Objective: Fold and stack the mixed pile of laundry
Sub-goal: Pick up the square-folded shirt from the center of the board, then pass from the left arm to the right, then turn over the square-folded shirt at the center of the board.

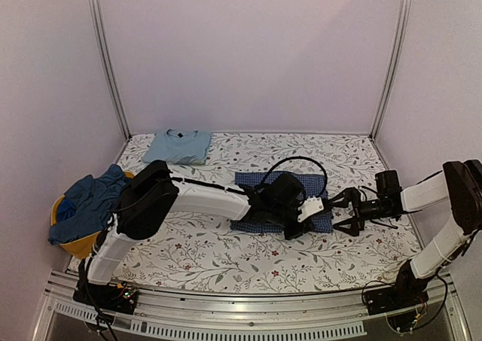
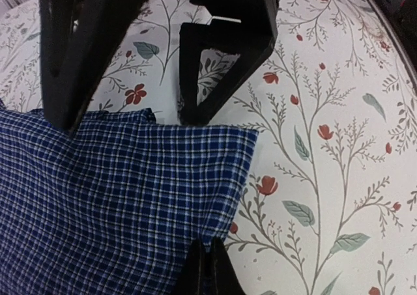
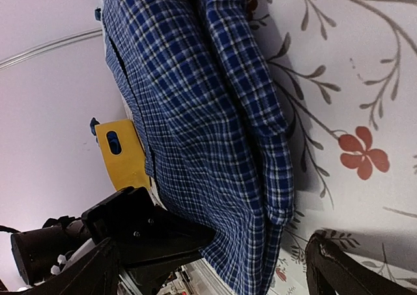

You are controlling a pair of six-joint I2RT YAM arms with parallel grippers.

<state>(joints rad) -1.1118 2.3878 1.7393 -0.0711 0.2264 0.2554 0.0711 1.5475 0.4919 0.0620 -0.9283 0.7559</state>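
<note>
The navy-and-white checked shirt (image 1: 260, 183) lies folded flat on the floral table cover, right of centre. My left gripper (image 1: 304, 214) reaches across it and is shut on the shirt's right-hand edge, as the left wrist view (image 2: 207, 244) shows on the cloth (image 2: 111, 197). My right gripper (image 1: 343, 211) is open and empty just right of the shirt, with its fingers (image 2: 68, 60) standing at that same edge. In the right wrist view the shirt (image 3: 195, 106) fills the space ahead of the open right gripper (image 3: 215, 262). A folded light blue T-shirt (image 1: 178, 146) lies at the back left.
A yellow fabric basket (image 1: 77, 245) at the left edge holds dark blue and teal clothes (image 1: 89, 200); it also shows in the right wrist view (image 3: 124, 155). The floral table cover (image 1: 226, 258) spreads to the metal rail at the front. White walls enclose the table.
</note>
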